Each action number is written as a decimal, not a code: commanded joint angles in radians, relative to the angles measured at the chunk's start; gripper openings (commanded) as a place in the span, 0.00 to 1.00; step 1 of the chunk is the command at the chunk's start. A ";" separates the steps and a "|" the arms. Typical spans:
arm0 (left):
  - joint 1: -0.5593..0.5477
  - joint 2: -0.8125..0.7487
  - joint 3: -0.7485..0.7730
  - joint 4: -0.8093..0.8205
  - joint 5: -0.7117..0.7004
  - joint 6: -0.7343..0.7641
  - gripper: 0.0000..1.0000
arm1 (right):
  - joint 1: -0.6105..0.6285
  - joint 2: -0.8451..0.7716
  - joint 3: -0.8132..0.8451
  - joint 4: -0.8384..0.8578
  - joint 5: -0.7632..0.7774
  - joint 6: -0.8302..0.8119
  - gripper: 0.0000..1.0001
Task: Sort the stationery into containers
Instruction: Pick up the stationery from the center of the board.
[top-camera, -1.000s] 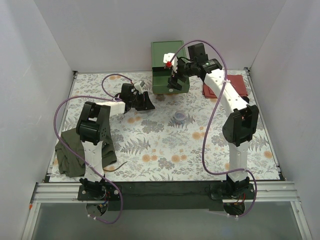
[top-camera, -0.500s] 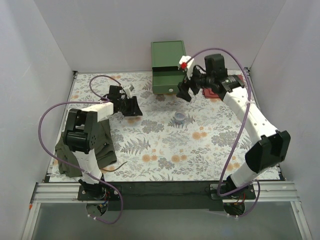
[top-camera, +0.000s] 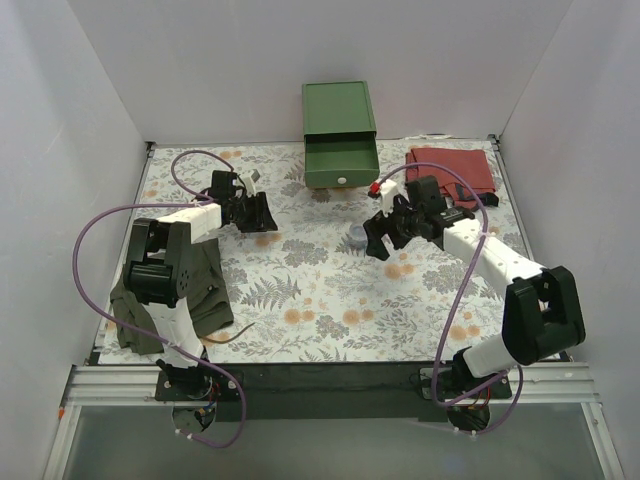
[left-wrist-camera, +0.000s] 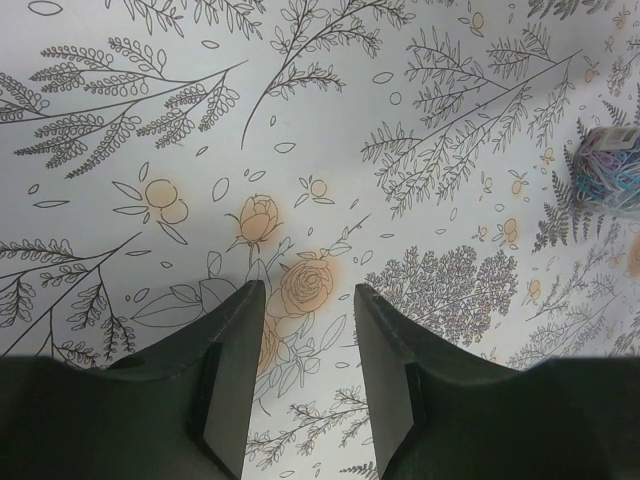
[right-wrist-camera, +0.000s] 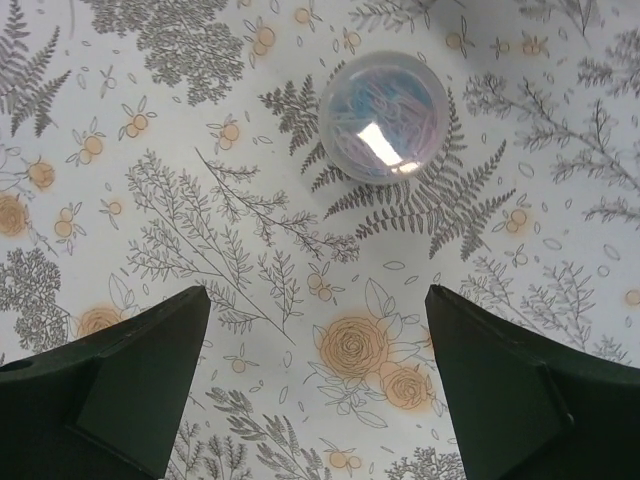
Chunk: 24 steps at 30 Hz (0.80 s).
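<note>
A small clear round tub of pastel bands lies on the floral table near the middle. In the right wrist view it shows as a clear round piece with pastel colours inside (right-wrist-camera: 385, 115). My right gripper (top-camera: 377, 238) is open and empty just right of it, jaws wide apart over bare cloth (right-wrist-camera: 315, 290). My left gripper (top-camera: 262, 215) is open and empty at the left, low over the table (left-wrist-camera: 307, 288); the tub shows at that view's right edge (left-wrist-camera: 610, 165). The green drawer box (top-camera: 338, 110) stands at the back, its white knob (top-camera: 341, 181) facing me. No pens or markers are in view.
A folded red cloth (top-camera: 455, 170) lies at the back right. An olive-green cloth (top-camera: 150, 310) lies under the left arm's base. Purple cables loop over both arms. White walls close in the table on three sides.
My right arm has swung away from the green box, forward and down over the table beside the tub. My left gripper has shifted a little to the left.
</note>
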<state>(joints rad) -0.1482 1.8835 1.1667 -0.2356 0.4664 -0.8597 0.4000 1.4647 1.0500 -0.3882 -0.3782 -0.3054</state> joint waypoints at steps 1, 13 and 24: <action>-0.008 -0.037 0.004 -0.016 -0.014 0.016 0.41 | -0.004 0.012 -0.041 0.239 0.087 0.189 0.98; -0.008 -0.015 0.022 -0.021 -0.017 0.007 0.41 | 0.019 0.171 0.090 0.315 0.208 0.255 0.98; -0.010 -0.032 0.008 -0.018 -0.020 0.001 0.41 | 0.129 0.209 0.074 0.341 0.320 0.341 0.98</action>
<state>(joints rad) -0.1528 1.8843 1.1671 -0.2550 0.4545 -0.8604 0.4973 1.6524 1.1053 -0.0982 -0.1349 -0.0303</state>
